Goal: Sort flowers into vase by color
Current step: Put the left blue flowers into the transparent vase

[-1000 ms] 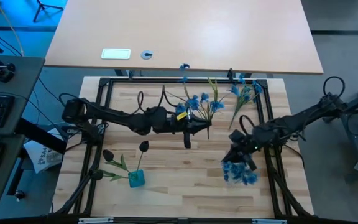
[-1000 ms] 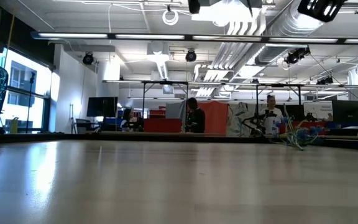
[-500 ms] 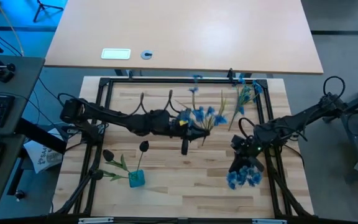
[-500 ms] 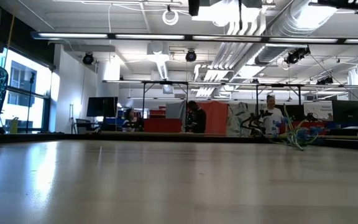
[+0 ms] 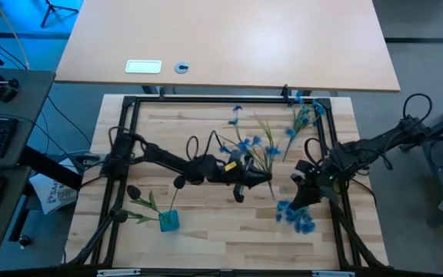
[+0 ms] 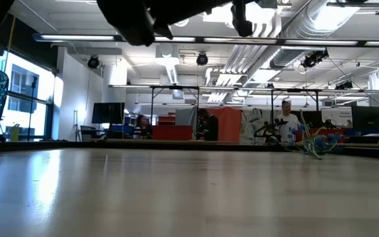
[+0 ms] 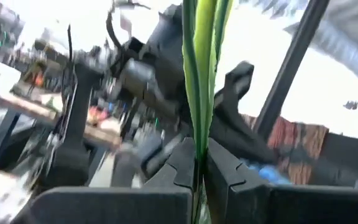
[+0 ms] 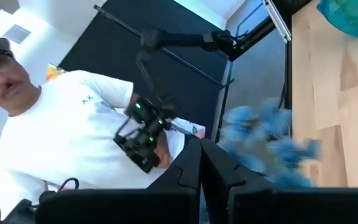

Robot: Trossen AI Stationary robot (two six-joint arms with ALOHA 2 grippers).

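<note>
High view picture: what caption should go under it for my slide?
Left gripper carries a blue flower sprig while the right gripper holds another.

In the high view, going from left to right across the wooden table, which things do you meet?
Teal vase with dark-bud flowers → left gripper holding blue sprig → right gripper holding blue bunch.

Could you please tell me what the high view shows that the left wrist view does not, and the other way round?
Only the high view shows the teal vase holding dark-bud stems, loose blue flowers by the frame, and the right gripper with its blue sprig. Only the left wrist view shows the fingers shut on green stems. Only the high view shows the left gripper holding a blue-flower bunch.
</note>
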